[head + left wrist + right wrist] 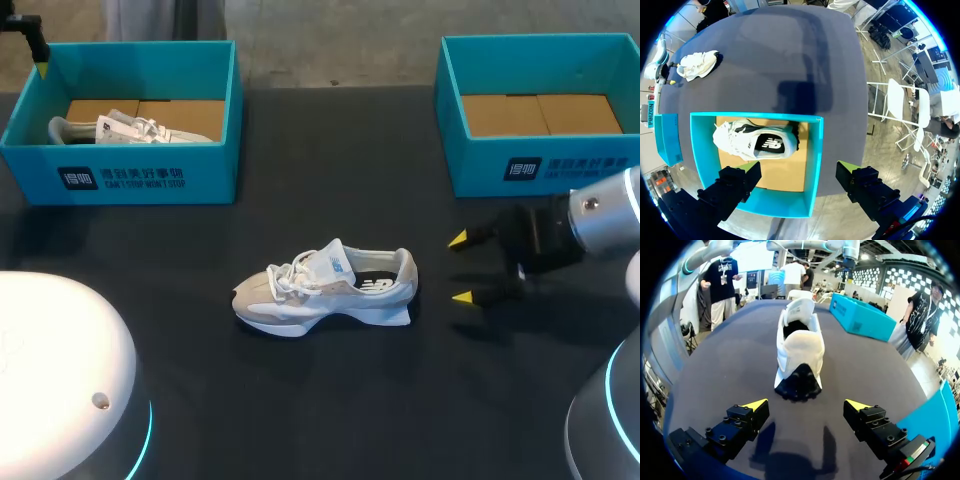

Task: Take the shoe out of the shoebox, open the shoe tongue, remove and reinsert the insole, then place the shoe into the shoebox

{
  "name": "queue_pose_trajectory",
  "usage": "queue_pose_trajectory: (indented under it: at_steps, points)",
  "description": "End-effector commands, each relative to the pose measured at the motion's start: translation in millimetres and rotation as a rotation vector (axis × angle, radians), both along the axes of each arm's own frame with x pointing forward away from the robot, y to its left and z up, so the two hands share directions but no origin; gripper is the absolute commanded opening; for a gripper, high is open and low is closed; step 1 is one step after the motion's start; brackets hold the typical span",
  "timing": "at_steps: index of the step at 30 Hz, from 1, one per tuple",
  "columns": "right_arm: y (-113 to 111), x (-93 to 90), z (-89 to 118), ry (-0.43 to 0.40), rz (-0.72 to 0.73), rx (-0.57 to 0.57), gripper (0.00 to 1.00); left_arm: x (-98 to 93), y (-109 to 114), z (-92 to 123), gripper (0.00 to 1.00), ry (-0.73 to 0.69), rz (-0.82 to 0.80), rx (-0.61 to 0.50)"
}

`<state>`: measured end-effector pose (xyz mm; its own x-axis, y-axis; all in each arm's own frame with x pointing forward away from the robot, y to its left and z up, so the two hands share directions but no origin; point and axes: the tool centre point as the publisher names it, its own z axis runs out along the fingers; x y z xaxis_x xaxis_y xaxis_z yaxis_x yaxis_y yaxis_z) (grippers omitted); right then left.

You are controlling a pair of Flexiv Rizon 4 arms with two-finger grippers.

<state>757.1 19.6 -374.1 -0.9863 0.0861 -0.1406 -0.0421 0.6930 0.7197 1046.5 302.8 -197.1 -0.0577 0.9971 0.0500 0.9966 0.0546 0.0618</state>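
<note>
A white and beige sneaker (325,290) lies on its sole in the middle of the dark table, toe to the left. My right gripper (461,268) stands open just right of its heel, nothing between the fingers. In the right wrist view the sneaker (797,347) is straight ahead of the right gripper (806,406), heel nearest. My left gripper (797,175) hangs open above the left teal shoebox (812,155). A second white sneaker (752,142) lies inside that box (150,180).
A second teal shoebox (540,165) stands at the back right, showing only its cardboard floor. My left arm (28,35) comes in at the far left corner. The table's near edge holds my arms' white bases.
</note>
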Motion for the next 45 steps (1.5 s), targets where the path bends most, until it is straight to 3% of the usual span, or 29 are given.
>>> queue_pose_trajectory:
  at_steps: [1, 18, 32, 45]
  points:
    - [13.7, 7.5, -6.6, 0.013, 0.015, 0.01, 1.0, -0.8, -0.1, 0.2, 1.0, -0.002, -0.001, 0.002]
    - [57.2, 13.8, -19.8, 0.069, 0.067, 0.037, 1.0, -0.8, -0.1, 0.2, 1.0, -0.002, -0.001, 0.002]
    - [76.4, -0.1, -28.3, 0.079, 0.035, 0.074, 1.0, -0.8, -0.1, 0.2, 1.0, -0.002, -0.001, 0.002]
    - [89.7, 1.5, -39.2, 0.087, 0.028, 0.1, 1.0, -0.8, -0.1, 0.2, 1.0, -0.002, -0.001, 0.002]
